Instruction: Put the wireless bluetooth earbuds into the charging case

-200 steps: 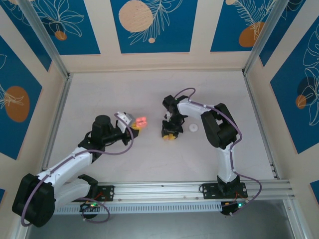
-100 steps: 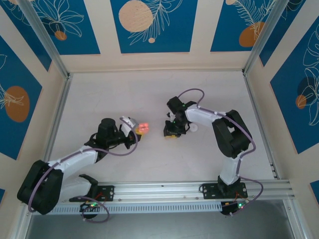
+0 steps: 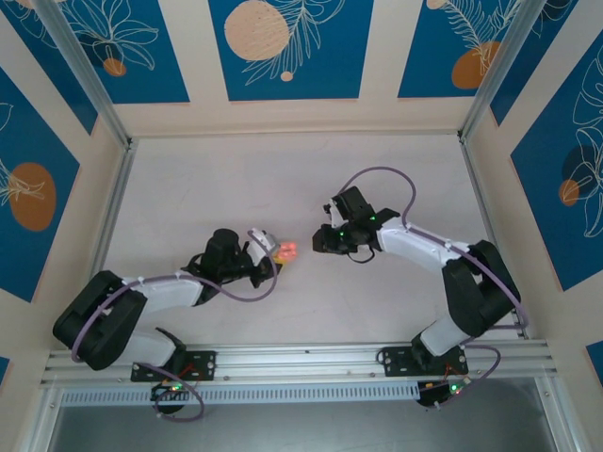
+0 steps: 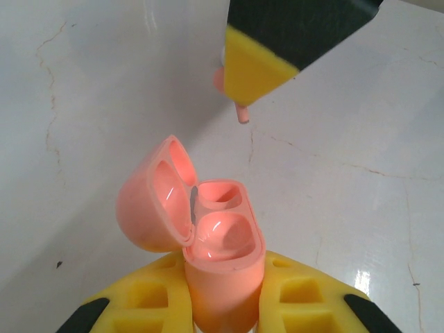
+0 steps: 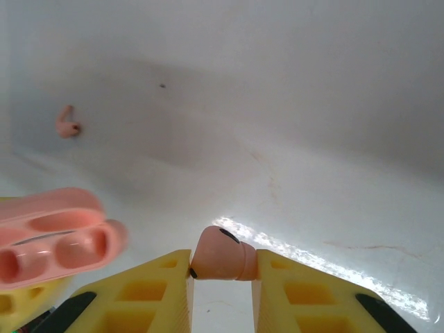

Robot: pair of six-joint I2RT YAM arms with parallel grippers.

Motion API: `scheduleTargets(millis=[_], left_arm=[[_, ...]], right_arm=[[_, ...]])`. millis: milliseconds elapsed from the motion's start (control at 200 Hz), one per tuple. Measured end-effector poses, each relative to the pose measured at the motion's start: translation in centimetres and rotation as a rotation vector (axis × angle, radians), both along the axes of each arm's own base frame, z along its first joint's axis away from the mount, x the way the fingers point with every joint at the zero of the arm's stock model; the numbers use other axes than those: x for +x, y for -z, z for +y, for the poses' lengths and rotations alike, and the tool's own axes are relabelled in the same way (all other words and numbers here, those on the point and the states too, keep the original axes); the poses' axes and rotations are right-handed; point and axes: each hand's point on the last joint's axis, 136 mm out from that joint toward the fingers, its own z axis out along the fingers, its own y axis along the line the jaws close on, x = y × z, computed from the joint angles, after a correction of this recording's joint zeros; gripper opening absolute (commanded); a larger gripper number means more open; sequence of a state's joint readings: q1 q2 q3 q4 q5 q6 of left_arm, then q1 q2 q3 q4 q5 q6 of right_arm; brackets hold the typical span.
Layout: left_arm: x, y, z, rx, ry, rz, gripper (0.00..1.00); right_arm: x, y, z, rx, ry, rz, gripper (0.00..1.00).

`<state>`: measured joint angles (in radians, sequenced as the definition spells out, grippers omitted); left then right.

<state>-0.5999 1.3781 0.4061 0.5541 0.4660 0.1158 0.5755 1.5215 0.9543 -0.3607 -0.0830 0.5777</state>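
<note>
Case check. Found charging case (image 4: pixel 222 277) clamped upright in left gripper (image 4: pixel 223 295), yellow fingers (image 4: pixel 139 302) tight on both sides. Noted lid (image 4: pixel 149 208) hinged open to the left. Saw both wells (image 4: pixel 222 232) bare and glossy, nothing seated. Found one earbud (image 5: pixel 220 260) pinched in right gripper (image 5: pixel 222 272), jaws clenched on it. From left wrist, saw its stem poking out under the right finger, just beyond the open case, not touching. Spotted second earbud (image 5: pixel 67 122) lying loose on table (image 5: pixel 312 104), well apart from case. From above, saw grippers nearly tip to tip mid-table.
</note>
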Motion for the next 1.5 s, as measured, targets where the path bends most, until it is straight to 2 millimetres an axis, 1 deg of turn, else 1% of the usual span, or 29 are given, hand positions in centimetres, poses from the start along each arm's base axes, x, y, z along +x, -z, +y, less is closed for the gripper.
scheduleTargets(millis=[115, 240, 425, 585, 745, 1050, 1325, 1500], left_arm=[[0.1, 0.0, -0.5, -0.008, 0.008, -0.013, 0.08], [0.4, -0.6, -0.7, -0.028, 0.008, -0.042, 0.08], [0.8, -1.7, -1.1, -0.062, 0.009, -0.086, 0.08], [1.0, -2.3, -1.2, -0.079, 0.007, -0.105, 0.08], [1.0, -2.4, -1.3, -0.083, 0.006, -0.105, 0.08], [1.0, -2.7, -1.2, -0.087, 0.006, -0.111, 0.08], [0.9, -3.8, -1.3, -0.107, 0.007, -0.134, 0.09], [1.0, -4.0, -1.2, -0.109, -0.004, -0.137, 0.09]], right_arm=[[-0.1, -1.8, 0.3, 0.061, -0.003, -0.067, 0.25], [-0.2, -3.1, 0.7, 0.113, -0.013, -0.115, 0.25], [-0.3, -3.9, 1.4, 0.163, -0.029, -0.138, 0.25], [-0.6, -4.4, 2.2, 0.193, -0.052, -0.147, 0.25], [-0.7, -4.3, 2.9, 0.204, -0.069, -0.15, 0.25], [-0.7, -3.6, 3.3, 0.198, -0.077, -0.137, 0.25], [-0.8, -3.6, 3.6, 0.204, -0.087, -0.137, 0.25], [-0.7, -3.7, 3.9, 0.216, -0.093, -0.144, 0.26]])
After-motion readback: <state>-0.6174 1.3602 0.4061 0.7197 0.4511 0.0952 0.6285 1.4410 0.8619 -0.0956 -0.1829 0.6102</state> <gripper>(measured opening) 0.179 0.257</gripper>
